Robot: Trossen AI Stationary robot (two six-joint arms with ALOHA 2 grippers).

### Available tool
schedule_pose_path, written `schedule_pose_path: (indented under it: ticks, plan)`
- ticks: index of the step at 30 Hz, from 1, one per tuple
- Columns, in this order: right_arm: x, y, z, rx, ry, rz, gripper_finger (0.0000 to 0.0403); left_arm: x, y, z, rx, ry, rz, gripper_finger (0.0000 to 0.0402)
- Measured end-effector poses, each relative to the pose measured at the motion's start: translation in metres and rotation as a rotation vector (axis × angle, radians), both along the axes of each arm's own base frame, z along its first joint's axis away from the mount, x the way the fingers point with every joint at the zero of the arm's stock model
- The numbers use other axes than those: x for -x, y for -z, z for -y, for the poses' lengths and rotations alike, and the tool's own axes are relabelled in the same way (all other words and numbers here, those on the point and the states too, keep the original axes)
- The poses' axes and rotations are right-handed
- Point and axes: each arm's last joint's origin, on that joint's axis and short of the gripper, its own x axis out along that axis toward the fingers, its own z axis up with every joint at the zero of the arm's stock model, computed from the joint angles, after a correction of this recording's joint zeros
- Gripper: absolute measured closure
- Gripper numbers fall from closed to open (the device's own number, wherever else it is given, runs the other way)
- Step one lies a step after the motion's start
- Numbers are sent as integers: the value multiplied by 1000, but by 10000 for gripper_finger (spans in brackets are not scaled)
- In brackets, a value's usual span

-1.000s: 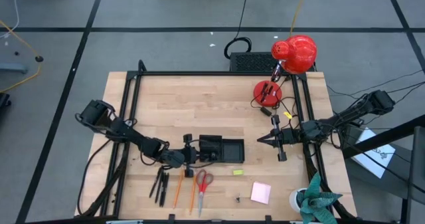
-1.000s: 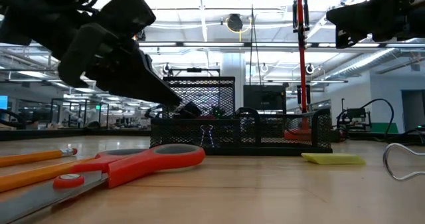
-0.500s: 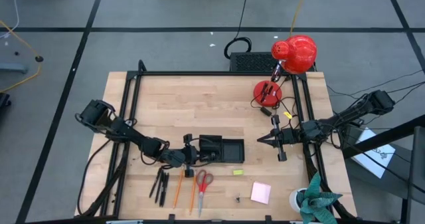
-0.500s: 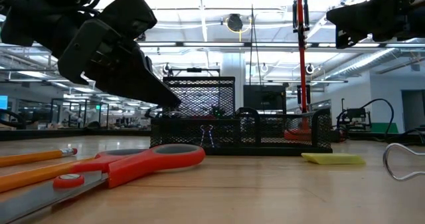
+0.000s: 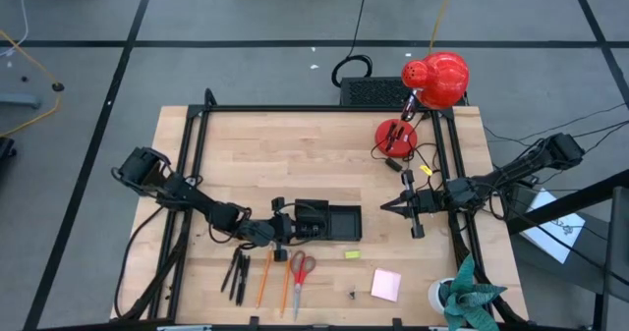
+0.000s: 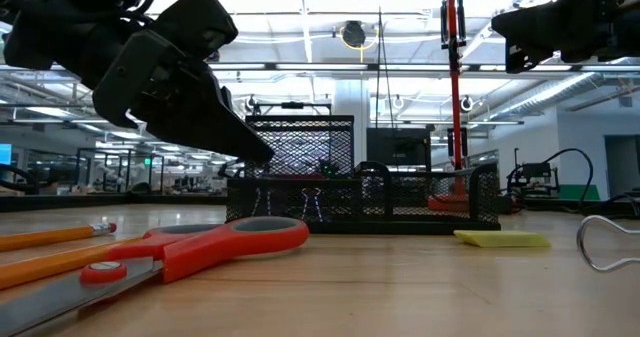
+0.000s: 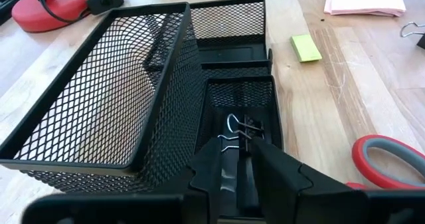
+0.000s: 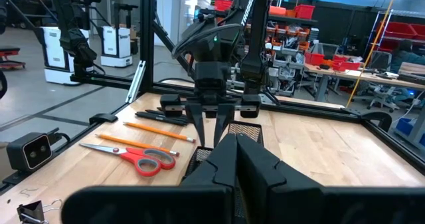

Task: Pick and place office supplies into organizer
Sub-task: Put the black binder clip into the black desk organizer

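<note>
Since a second ago the left gripper (image 7: 242, 159) has parted its fingers over the organizer (image 5: 327, 221), and the binder clip (image 7: 237, 132) it carried now lies released in the small end compartment at the lower middle of the left wrist view, just past the fingertips, so this drop looks done. Outward from there, near the bottom of the high view, the scissors (image 5: 301, 269), pencils (image 5: 264, 277), pens (image 5: 237, 272), yellow-green bit (image 5: 352, 254) and sticky pad (image 5: 385, 284) wait on the table (image 5: 285, 154) (laid out within easy reach). At right centre the right gripper (image 5: 387, 206) hovers clenched on nothing, probably parked clear of the left arm's work.
</note>
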Motion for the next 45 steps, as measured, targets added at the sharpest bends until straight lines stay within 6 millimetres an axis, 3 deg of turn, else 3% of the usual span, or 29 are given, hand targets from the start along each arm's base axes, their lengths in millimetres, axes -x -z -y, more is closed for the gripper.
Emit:
schedule_pose_path:
  ticks: [9,13,17,21,25,28,31,36,39,45]
  plan:
    - [0,0,0,5,-1,0,399,-2,-10,9,-22,61,103,284]
    - [0,1,0,26,-1,-3,399,2,-36,42,-114,228,223,284]
    - [0,1,0,28,-1,-2,399,13,-71,85,-318,272,282,294]
    - [0,1,0,28,-1,-2,399,31,-107,122,-430,295,308,335]
    - [0,1,0,18,-1,-6,399,45,-115,140,-549,324,280,391]
    - [0,0,0,-1,-1,-5,399,42,-111,128,-634,164,236,390]
    - [0,0,0,-1,-1,-6,399,32,-107,100,-638,29,204,387]
    - [0,-1,0,-6,-1,7,399,30,-106,50,-442,166,279,397]
    - [0,-1,0,-5,0,9,399,45,-106,28,-422,187,386,398]
    - [0,-1,0,-4,-1,9,399,95,-112,1,-292,242,629,399]
